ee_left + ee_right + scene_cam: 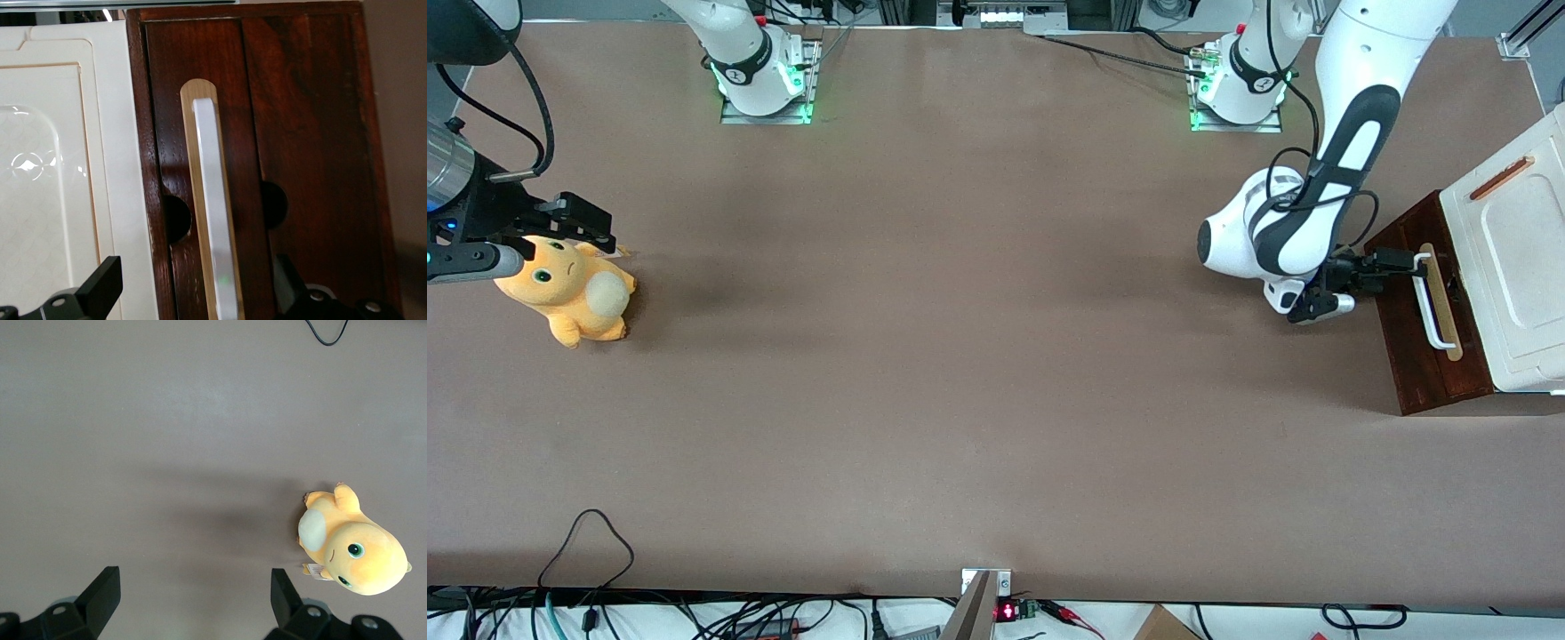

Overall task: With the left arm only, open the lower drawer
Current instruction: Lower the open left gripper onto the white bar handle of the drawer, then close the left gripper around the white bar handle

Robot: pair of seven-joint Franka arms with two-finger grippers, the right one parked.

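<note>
Left wrist view: the gripper [193, 293] is spread wide, one finger [100, 283] each side of the single white handle [215, 220] — on the one lower drawer [1427, 311], at the working arm's table end; one plush toy [569, 289] lies toward the parked arm's.

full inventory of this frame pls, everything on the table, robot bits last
lower drawer: 1, dark reddish-brown front, at the working arm's end of the table, looks shut
bar handle: 1, white, on a pale wood strip on the drawer front
cream-white panel: 1, with a thin brown handle, beside the drawer front
plush toy: 1, orange-yellow with a pale belly, at the parked arm's end of the table
table: 1, brown surface
cables: several, black, along the table edge nearest the front camera
left arm: 1, glossy white with black panels, reaching toward the drawer
claw: 1, black, open, fingers either side of the bar handle's end
</note>
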